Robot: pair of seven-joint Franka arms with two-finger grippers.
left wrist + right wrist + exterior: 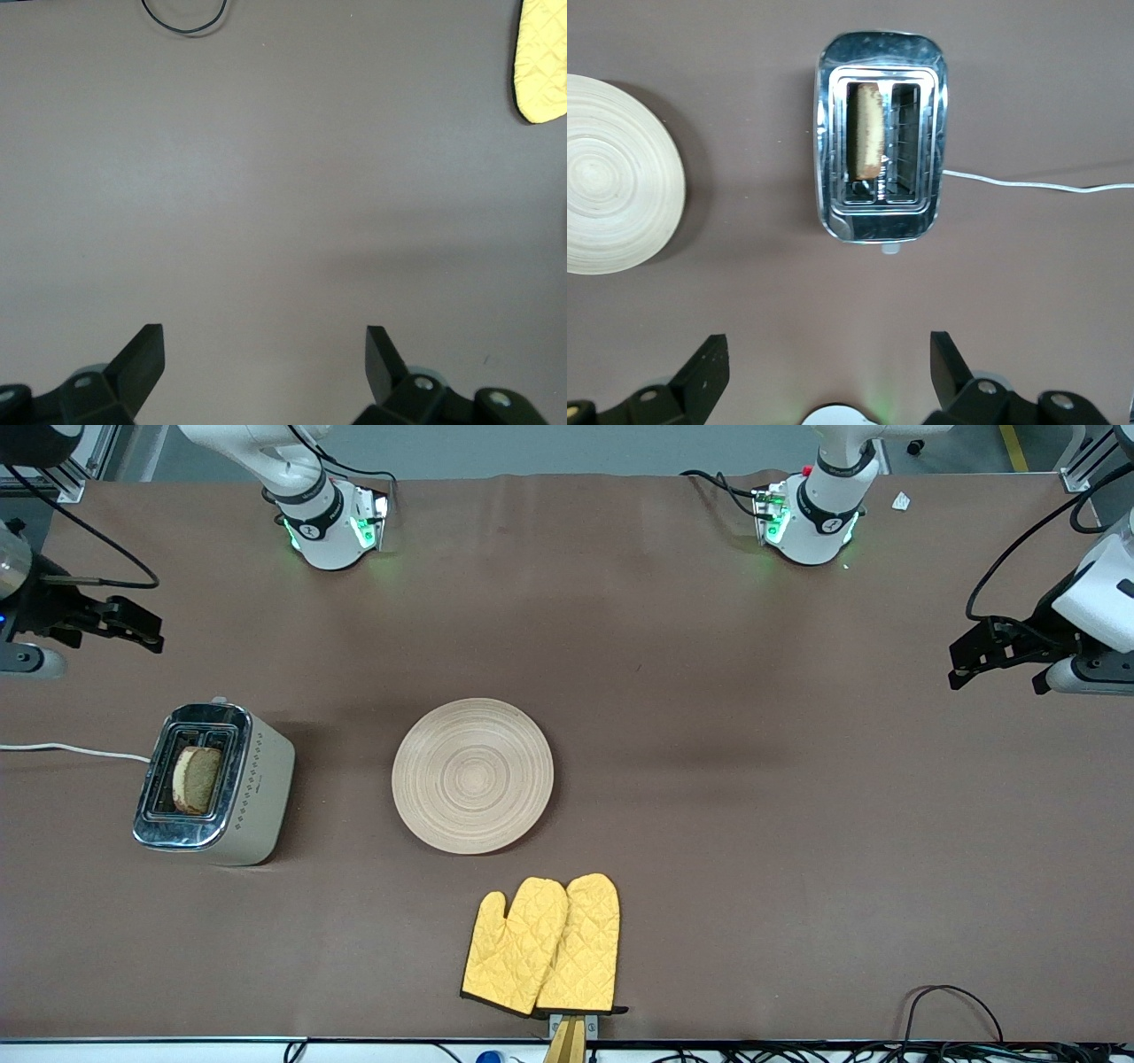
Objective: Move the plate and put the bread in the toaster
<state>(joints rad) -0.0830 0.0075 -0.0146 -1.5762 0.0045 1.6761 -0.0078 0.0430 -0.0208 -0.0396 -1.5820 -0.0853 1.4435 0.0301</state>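
The toaster stands toward the right arm's end of the table, and the bread stands in one of its slots. Both show in the right wrist view: the toaster and the bread. The wooden plate lies bare at mid table, beside the toaster; its edge shows in the right wrist view. My right gripper is open and empty, up over the table's right-arm end. My left gripper is open and empty, over bare cloth at the left-arm end.
A pair of yellow oven mitts lies near the front edge, nearer the front camera than the plate; one mitt shows in the left wrist view. The toaster's white cord runs off the table's end. A black cable loop lies at the front edge.
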